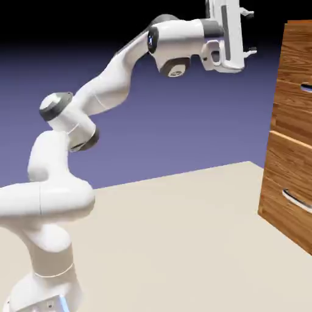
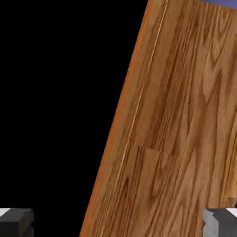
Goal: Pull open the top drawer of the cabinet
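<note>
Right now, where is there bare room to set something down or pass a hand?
The table is bare between the robot's base and the cabinet. A hand could probably pass between the open gripper and the cabinet. It is bare around the base.

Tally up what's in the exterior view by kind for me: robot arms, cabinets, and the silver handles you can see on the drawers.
Robot arms: 1, the white arm
Cabinets: 1, the wood-grain cabinet
Silver handles: 2, the upper handle and the lower handle
Total: 4
</note>
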Robot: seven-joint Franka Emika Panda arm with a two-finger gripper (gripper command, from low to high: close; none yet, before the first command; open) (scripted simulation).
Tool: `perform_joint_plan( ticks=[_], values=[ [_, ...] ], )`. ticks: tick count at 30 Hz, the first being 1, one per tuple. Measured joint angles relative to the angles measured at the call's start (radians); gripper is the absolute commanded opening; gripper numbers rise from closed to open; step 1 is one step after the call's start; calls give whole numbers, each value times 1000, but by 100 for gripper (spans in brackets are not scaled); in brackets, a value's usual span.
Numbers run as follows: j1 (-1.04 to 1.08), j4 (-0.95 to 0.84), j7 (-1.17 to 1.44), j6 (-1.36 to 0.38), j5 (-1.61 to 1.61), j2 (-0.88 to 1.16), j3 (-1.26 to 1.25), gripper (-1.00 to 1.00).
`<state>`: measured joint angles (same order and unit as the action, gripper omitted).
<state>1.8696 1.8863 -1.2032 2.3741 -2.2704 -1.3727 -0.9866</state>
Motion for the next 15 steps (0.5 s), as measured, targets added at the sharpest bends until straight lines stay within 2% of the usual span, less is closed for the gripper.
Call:
perform_joint_plan(
  ticks=[10, 15],
  values=[
    [355, -174, -87, -125, -428, -151, -186, 0],
    [438, -319, -118, -64, -432, -143, -197, 0]
  ],
)
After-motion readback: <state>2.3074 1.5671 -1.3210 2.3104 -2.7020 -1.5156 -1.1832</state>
